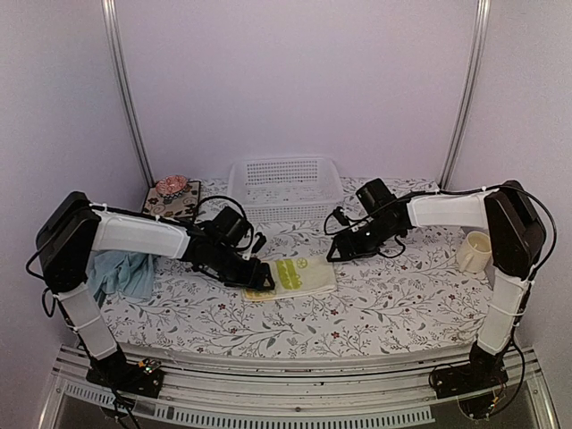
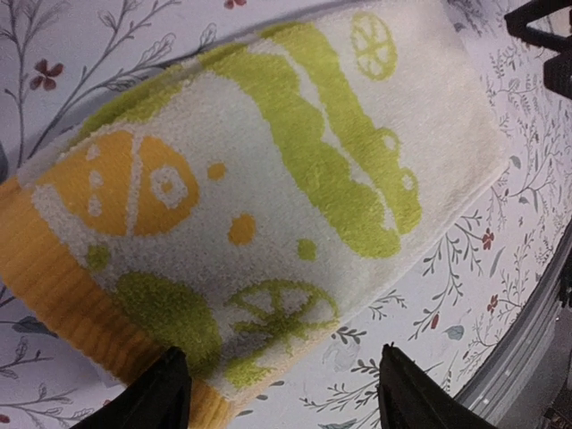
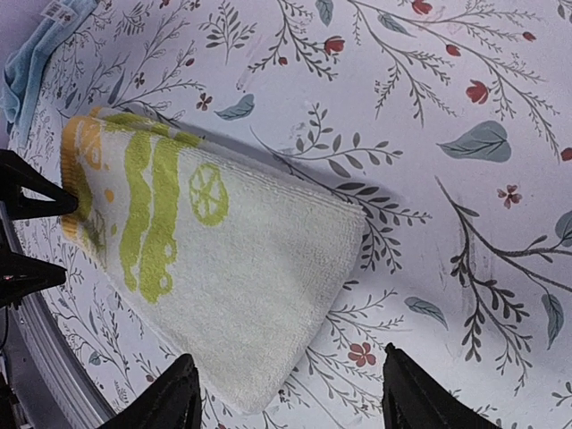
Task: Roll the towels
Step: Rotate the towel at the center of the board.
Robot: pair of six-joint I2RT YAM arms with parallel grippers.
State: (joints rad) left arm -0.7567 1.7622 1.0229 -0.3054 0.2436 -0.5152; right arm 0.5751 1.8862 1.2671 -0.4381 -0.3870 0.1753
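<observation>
At table ctr, flanking yellow-green towel (image 1: 302,273): L gripper (image 1: 262,278) at 9 o'clock, R gripper (image 1: 333,253) at 1; jaws spread, empty, prob. readying to roll.

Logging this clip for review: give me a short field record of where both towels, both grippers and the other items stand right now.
yellow-green towel: centre of table, a flat compact bundle, held by neither gripper
blue towel: crumpled at the left side, not rolled
left gripper: open, at the bundle's yellow end
right gripper: open, over the bundle's pale end
basket: back centre
cup: right side
mat: back left, a pinkish object on it
</observation>
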